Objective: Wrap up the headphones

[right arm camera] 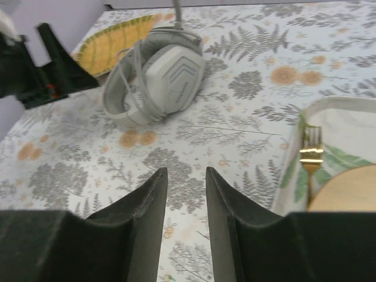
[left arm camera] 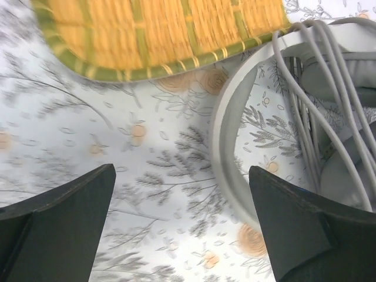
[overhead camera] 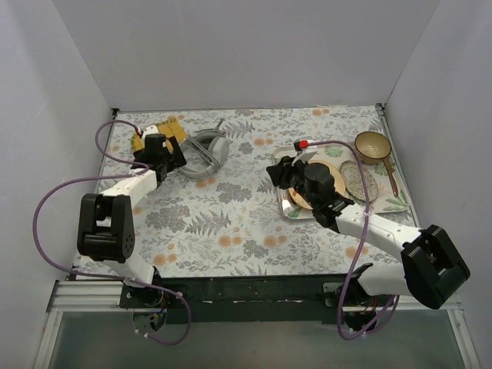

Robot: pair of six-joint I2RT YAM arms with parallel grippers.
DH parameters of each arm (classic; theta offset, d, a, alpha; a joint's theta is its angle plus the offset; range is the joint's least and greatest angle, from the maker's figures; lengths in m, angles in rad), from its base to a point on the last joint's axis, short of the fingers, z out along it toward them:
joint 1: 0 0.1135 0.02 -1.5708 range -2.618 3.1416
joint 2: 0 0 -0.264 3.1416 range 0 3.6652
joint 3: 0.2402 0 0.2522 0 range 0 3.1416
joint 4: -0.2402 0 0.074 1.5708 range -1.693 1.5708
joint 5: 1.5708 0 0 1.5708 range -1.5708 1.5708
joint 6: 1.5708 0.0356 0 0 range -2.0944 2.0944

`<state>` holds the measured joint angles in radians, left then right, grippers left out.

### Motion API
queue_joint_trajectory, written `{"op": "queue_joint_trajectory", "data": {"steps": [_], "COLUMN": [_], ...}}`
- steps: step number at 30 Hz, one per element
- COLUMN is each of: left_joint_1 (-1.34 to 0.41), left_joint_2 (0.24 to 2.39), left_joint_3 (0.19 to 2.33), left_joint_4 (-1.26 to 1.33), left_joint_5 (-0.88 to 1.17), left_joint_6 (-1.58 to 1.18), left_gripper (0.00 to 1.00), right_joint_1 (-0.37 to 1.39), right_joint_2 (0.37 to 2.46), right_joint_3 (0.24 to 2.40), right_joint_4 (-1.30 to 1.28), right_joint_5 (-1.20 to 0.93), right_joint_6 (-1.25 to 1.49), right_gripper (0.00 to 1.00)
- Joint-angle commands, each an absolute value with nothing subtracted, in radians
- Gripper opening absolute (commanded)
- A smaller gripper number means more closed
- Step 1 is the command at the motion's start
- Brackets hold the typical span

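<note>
The grey-white headphones (overhead camera: 206,150) lie on the floral cloth at the back left, with the thin grey cord (left arm camera: 311,88) looped in several strands across the headband (left arm camera: 226,135) and earcup. My left gripper (overhead camera: 173,159) is just left of them, wide open and empty (left arm camera: 182,223), with its right finger (left arm camera: 305,229) over the headband's edge. My right gripper (overhead camera: 280,173) hovers mid-table, well away from the headphones (right arm camera: 170,76). Its jaws (right arm camera: 187,176) stand a narrow gap apart with nothing between them.
A yellow woven mat (overhead camera: 157,132) lies behind the left gripper, touching the headphones' side (left arm camera: 158,29). A metal tray (overhead camera: 286,206) at right holds plates and a gold fork (right arm camera: 310,153). A brown bowl (overhead camera: 371,146) sits at the back right. White walls enclose the table.
</note>
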<state>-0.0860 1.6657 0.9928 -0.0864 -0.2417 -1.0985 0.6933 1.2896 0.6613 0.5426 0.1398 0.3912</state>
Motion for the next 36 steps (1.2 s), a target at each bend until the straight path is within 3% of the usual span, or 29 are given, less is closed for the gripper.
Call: {"op": "queue_joint_trajectory", "data": {"steps": [1,6,14,27,28,36], "left_joint_1": [-0.078,-0.078,-0.075,-0.075,-0.074,-0.075], "left_joint_2": [1.453,1.232,1.025,0.885,0.888,0.893], "left_joint_3": [0.893,0.764,0.646,0.439,0.436,0.433], "left_joint_4": [0.038,0.008,-0.265,-0.252,-0.252,-0.252], "left_joint_5": [-0.325,-0.154,0.135,0.159,0.164,0.167], "left_joint_6": [-0.769,-0.537,-0.465,-0.462,-0.459,-0.453], "left_gripper": [0.98,0.98,0.98,0.98,0.98,0.98], "right_joint_1": [0.646,0.608,0.581,0.580,0.581,0.580], "right_joint_2": [1.221,1.139,0.980,0.807,0.807,0.931], "right_joint_3": [0.653,0.611,0.488,0.361,0.356,0.435], "right_joint_4": [0.451,0.399,0.368,0.302,0.323,0.313], "right_joint_5": [0.236,0.316,0.483,0.542,0.538,0.600], "right_joint_6": [0.272,0.226,0.172,0.123,0.124,0.192], "right_gripper": [0.43,0.54,0.85,0.92,0.98,0.99]}}
